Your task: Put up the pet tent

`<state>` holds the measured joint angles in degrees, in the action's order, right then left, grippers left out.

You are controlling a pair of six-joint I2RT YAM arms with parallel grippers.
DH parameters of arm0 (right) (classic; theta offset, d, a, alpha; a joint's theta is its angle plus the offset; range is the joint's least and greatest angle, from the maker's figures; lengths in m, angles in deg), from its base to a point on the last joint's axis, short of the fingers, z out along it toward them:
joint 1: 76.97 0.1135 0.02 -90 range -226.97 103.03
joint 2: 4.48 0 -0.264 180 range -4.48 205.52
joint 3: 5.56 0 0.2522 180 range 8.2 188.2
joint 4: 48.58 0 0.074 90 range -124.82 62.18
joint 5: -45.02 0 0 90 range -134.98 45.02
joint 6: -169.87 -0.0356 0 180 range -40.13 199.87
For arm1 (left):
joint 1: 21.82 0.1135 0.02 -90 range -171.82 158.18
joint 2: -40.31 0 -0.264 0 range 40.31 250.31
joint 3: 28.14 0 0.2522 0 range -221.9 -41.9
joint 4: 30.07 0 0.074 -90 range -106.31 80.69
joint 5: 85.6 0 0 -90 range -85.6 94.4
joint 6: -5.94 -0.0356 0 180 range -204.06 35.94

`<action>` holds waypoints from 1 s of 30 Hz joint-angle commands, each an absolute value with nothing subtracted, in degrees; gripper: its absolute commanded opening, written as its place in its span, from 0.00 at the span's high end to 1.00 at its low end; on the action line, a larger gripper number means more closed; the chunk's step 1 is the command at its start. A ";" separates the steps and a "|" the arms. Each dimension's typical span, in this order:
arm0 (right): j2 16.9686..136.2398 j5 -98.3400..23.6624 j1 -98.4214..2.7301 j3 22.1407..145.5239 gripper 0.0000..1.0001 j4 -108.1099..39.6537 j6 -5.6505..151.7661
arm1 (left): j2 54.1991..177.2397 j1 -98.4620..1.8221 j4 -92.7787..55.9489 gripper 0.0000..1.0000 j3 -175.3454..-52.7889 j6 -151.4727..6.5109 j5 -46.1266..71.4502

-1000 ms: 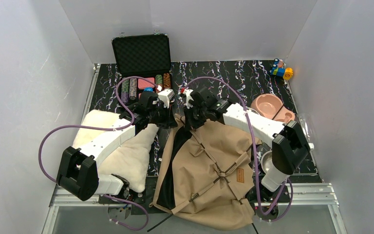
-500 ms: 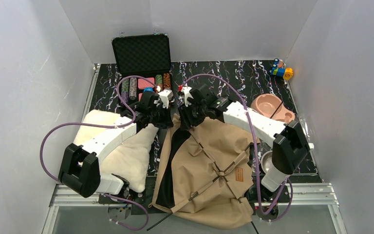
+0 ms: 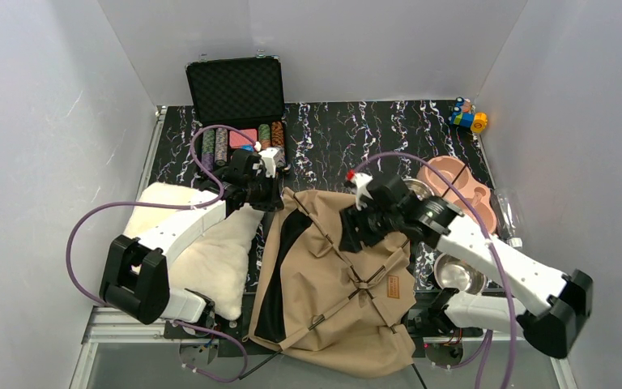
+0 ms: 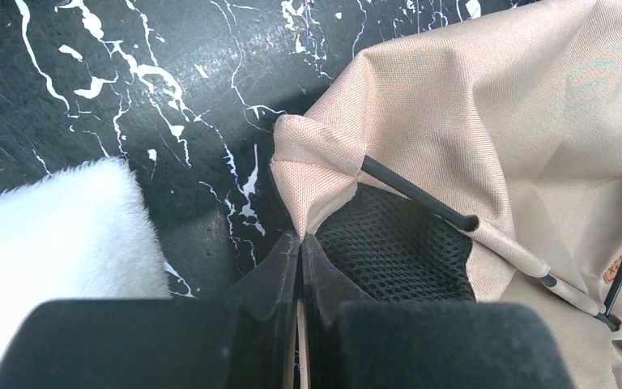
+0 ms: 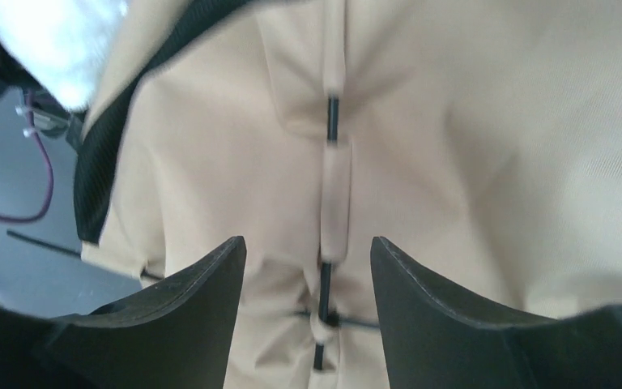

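Left gripper (image 4: 300,240) is pinched shut on a far corner of the pet tent (image 3: 336,284), which lies collapsed on the marbled table (image 3: 372,130). Right gripper (image 5: 308,247) is partly open over a black pole (image 5: 334,120) at the tent's middle.

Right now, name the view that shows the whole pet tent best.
Top external: the whole pet tent lies collapsed there. Left wrist shows only one corner of it; right wrist only a close-up stretch of its fabric.
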<state>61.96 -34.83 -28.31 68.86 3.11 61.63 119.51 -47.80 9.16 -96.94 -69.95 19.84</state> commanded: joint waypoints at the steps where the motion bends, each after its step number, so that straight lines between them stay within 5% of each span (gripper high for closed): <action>1: 52.42 -34.99 -26.81 61.11 0.36 11.25 52.57 | 119.61 -47.20 9.34 1.00 -99.27 -69.55 18.77; 9: 41.57 -32.50 -23.23 51.19 0.36 16.74 42.44 | 120.94 -46.39 9.62 1.00 -99.54 -69.14 18.20; 22: 37.26 -32.61 -16.26 46.18 0.54 21.42 34.59 | 121.78 -45.70 10.03 1.00 -99.71 -68.95 17.33; 30: 40.26 -38.40 -10.48 45.62 0.49 19.93 31.43 | 121.97 -45.64 10.10 1.00 -99.78 -68.94 17.58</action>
<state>38.94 -34.43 -12.99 45.67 20.64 34.33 122.44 -46.14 10.37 -97.40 -68.86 18.29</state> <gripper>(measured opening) 0.504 0.010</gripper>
